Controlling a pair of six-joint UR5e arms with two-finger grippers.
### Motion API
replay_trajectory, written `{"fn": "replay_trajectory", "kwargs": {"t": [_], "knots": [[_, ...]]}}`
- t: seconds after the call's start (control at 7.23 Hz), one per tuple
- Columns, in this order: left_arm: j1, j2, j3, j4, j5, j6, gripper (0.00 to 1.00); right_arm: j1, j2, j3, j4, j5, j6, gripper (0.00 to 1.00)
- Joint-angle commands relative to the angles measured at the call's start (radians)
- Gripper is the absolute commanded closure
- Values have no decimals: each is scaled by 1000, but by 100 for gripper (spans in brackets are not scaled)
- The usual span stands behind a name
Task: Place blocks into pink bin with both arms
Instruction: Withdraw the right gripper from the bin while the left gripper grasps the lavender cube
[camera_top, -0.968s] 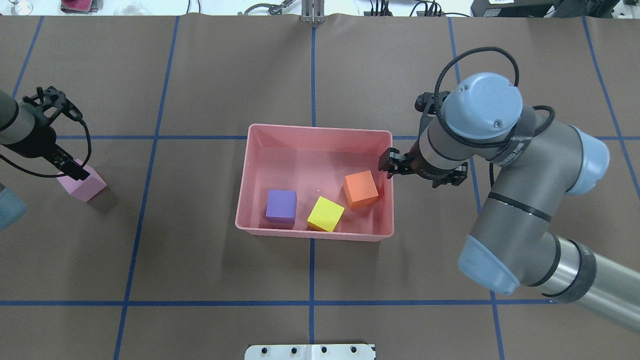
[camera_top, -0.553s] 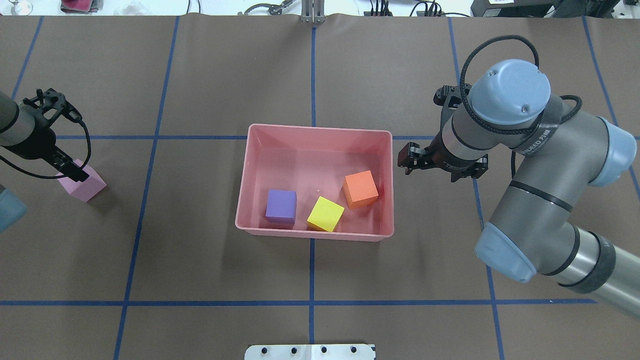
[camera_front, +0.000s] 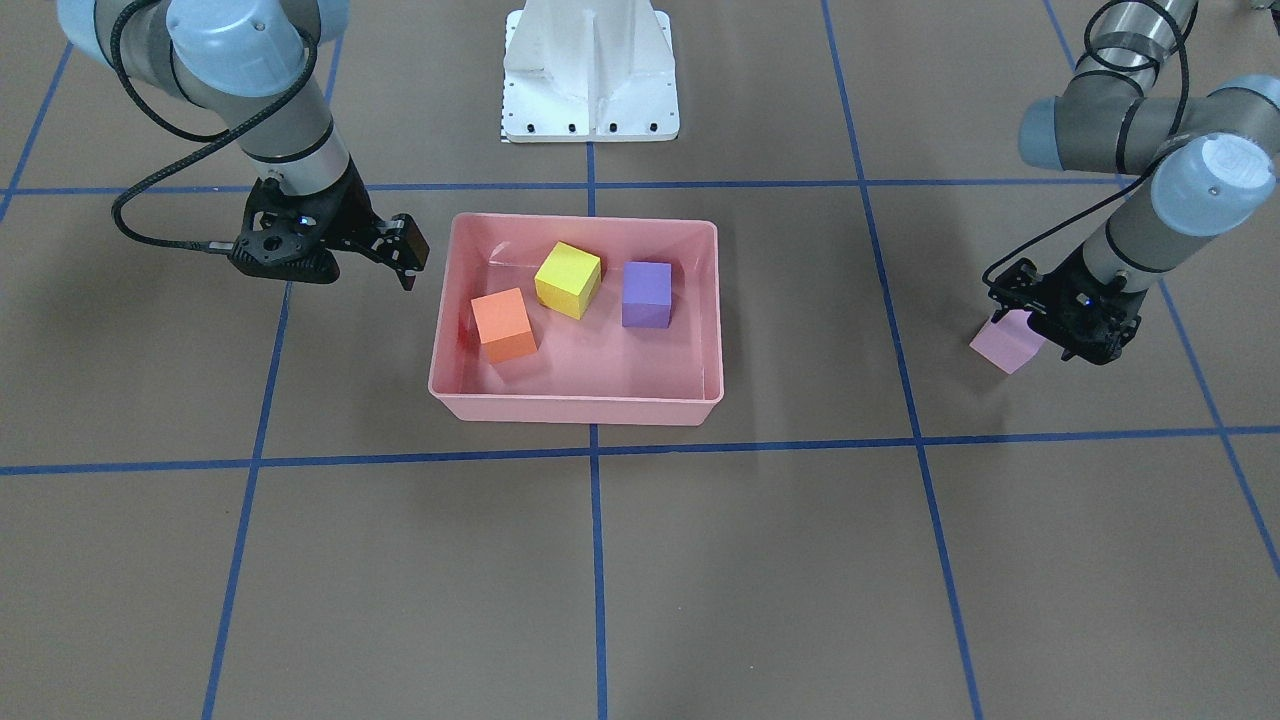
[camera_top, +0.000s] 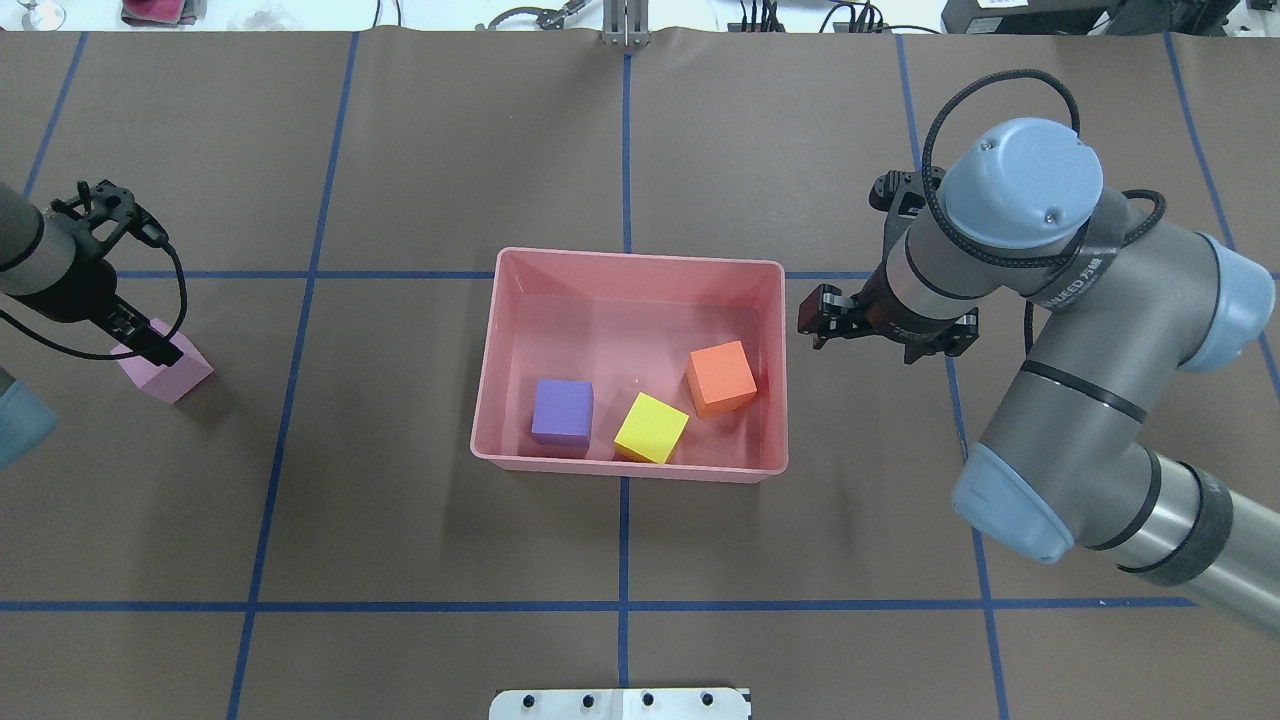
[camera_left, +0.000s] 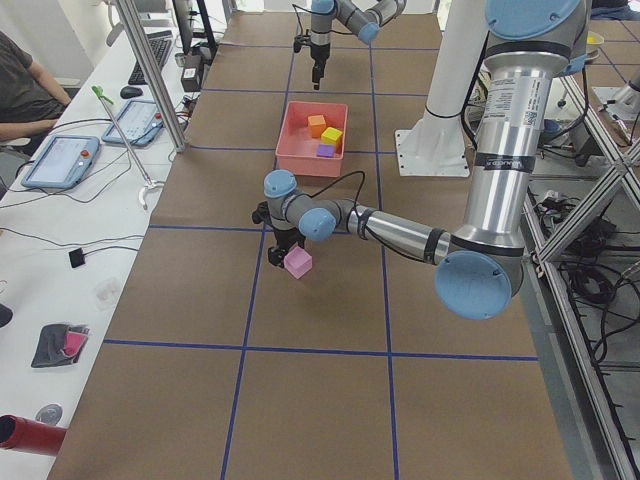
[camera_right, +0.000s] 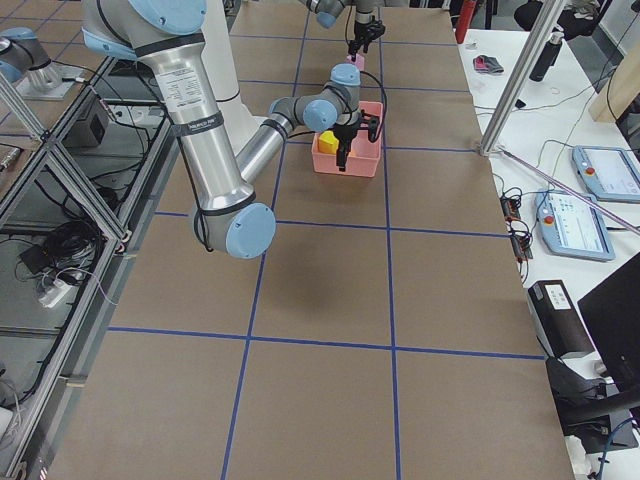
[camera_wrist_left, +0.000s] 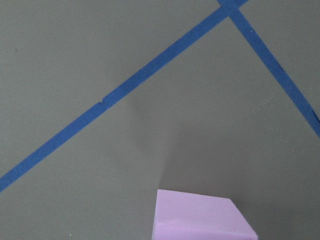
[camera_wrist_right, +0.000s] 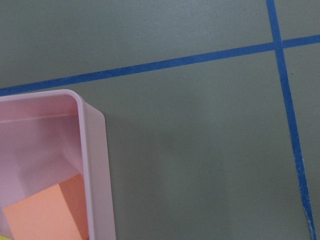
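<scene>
Bench (camera_top: 400, 150): brown surface marked into squares by blue tape lines (camera_top: 624, 150); it carries every item below.
Right arm (camera_top: 1080, 330): enters from the right in the overhead view, with its wrist turned toward the pink bin.
Left arm (camera_top: 30, 260): enters at the left edge and reaches down over the light pink block.
Pink bin (camera_top: 630, 462): stands at the middle of the bench, astride a tape line, and holds three blocks.
Right claw (camera_top: 815, 320): fingers parted and holding nothing; it hangs just right of the bin's right wall, outside the bin and apart from it.
Left claw (camera_top: 150, 345): sits directly over the light pink block. Whether its fingers clamp the block cannot be told.
Orange block (camera_top: 721, 377): inside the bin, near the right wall.
Yellow block (camera_top: 651, 427): inside the bin, close to the near wall, between the orange and purple blocks.
Purple block (camera_top: 562, 410): inside the bin, at the near left.
Light pink block (camera_top: 170, 370): on the bench at the far left, well apart from the bin.
</scene>
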Motion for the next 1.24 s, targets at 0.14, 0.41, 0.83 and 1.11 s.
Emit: {"fn": "replay_trajectory", "kwargs": {"t": [0.14, 0.41, 0.83, 1.11], "knots": [[2, 4, 11, -3, -33, -5, 1, -1, 1, -2, 0, -3, 2, 1], [19, 3, 15, -3, -35, -16, 1, -1, 1, -1, 0, -3, 6, 1], [36, 3, 34, -3, -32, -16, 1, 3, -5, 1, -2, 2, 5, 1], [39, -6, 34, -2, -26, -29, 69, 16, -26, 12, 0, 5, -1, 1]]}}
